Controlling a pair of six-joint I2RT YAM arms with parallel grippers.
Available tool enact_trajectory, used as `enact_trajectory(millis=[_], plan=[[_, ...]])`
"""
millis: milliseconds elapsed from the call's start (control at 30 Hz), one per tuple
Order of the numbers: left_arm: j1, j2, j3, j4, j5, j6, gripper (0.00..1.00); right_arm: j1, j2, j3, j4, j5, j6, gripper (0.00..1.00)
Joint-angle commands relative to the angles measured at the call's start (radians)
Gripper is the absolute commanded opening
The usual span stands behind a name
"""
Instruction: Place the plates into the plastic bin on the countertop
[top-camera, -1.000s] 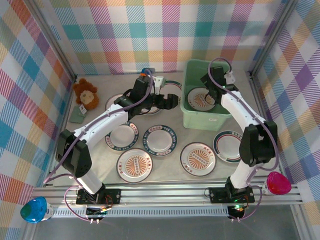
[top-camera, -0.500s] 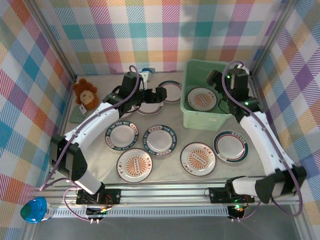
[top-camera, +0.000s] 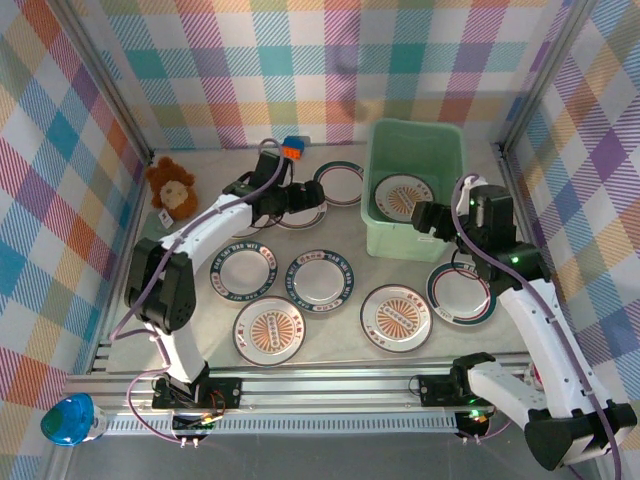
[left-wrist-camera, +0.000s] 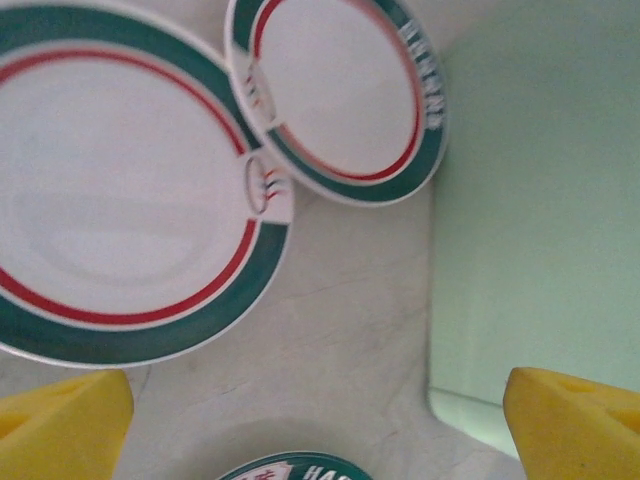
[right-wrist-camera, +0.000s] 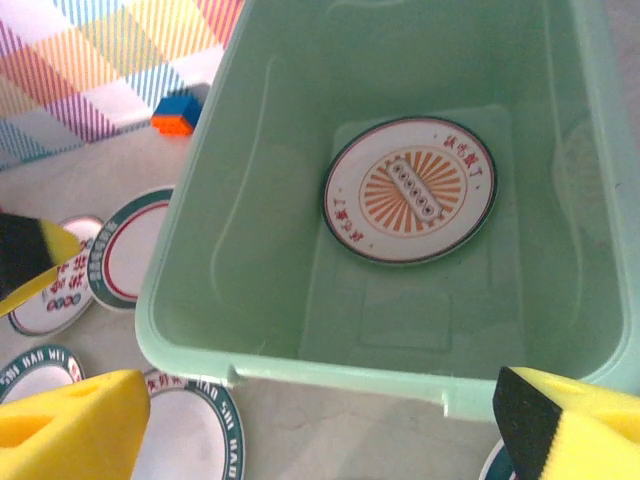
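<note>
Plaid walls (top-camera: 300, 60) close in a pale, marbled countertop (top-camera: 200, 345).

From above, the bin (top-camera: 415, 128) sits far right with one sunburst plate (top-camera: 402, 195) flat on its floor. The other plates lie out on the countertop, the far plate (top-camera: 338, 183) just left of the bin. A lion toy (top-camera: 172, 185) and a block (top-camera: 293, 147) sit at the back. The left gripper (top-camera: 308, 198) hovers over the plates beside the bin. The right gripper (top-camera: 422, 216) hangs at the bin's near edge.

On the left wrist, the yellow pads (left-wrist-camera: 60, 420) stand wide apart with nothing between them, so this claw is released. Below, the far plate touches a second plate (left-wrist-camera: 120, 190) at the rims, and I can't tell which lies on top. The bin's wall rises to the right.

On the right wrist, the pads are likewise spread and empty, looking down at the sunburst plate in the bin.

I'd say the job is barely begun, with one plate in and eight to go. The step in hand looks like reaching for the next plate. That calls for the left gripper to come down on a rim, pinch the thin edge, lift it clear of its neighbour and carry it over the bin's wall.
</note>
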Motion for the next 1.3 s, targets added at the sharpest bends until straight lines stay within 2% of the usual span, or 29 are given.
enact_trajectory(millis=[0,133,567,767,967,1267], plan=[[0.033,0.012,0.008,-0.024,-0.011,-0.033,0.95,0.003,-0.021,-0.016,0.002,-0.055,-0.034,0.88],[0.073,0.075,0.042,-0.035,0.027,-0.066,0.94,0.003,0.009,-0.033,0.026,-0.075,-0.023,0.85],[0.07,0.363,0.3,0.125,0.181,-0.138,0.93,0.003,0.06,-0.031,0.047,-0.091,0.03,0.74],[0.072,0.484,0.394,0.166,0.203,-0.154,0.91,0.003,0.049,-0.024,0.019,-0.08,0.036,0.67],[0.073,0.546,0.433,0.242,0.24,-0.183,0.89,0.003,0.019,-0.045,-0.003,-0.055,0.044,0.63],[0.072,0.586,0.439,0.293,0.244,-0.229,0.85,0.003,-0.006,-0.064,-0.009,-0.027,0.058,0.61]])
